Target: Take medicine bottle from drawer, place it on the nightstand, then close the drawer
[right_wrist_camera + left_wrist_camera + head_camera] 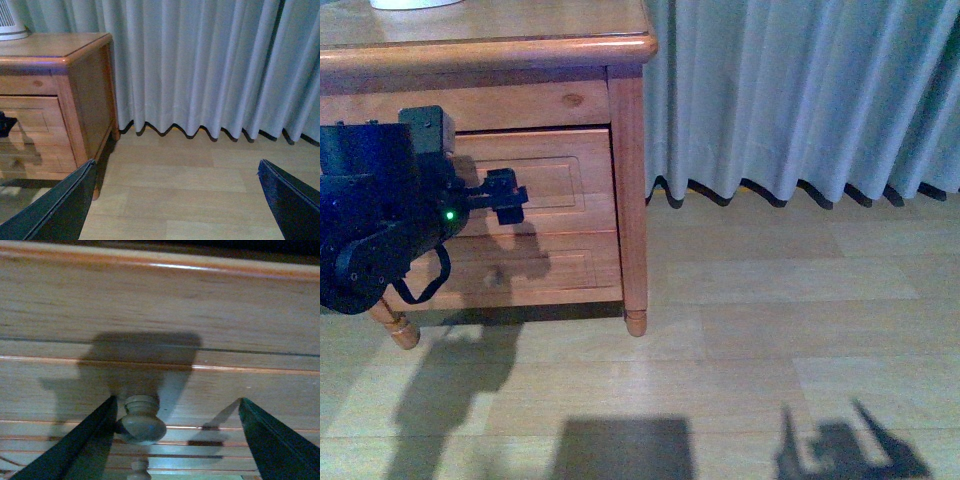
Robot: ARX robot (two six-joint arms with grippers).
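Room: wooden floor (770, 300) stretches open from the right edge of the nightstand (630, 180) to the curtain (800, 90).
Drawers: two, both shut; the upper drawer (560, 170) hides its contents.
Knobs: two; the upper knob (144, 422) sits between the spread fingers of the left hand (177, 399).
Right hand (176, 162): released, grasping nothing, above floor.

1. The left arm (370, 200) is showing matte black housings: boxy blocks and one rounded joint cover.
2. A green indicator light (449, 214) is glowing on it.
3. A black cable (444, 270) is looping beneath it.
4. The left gripper (176, 399) and right gripper (176, 161) are presenting dark, flat, tapering fingers (two each).
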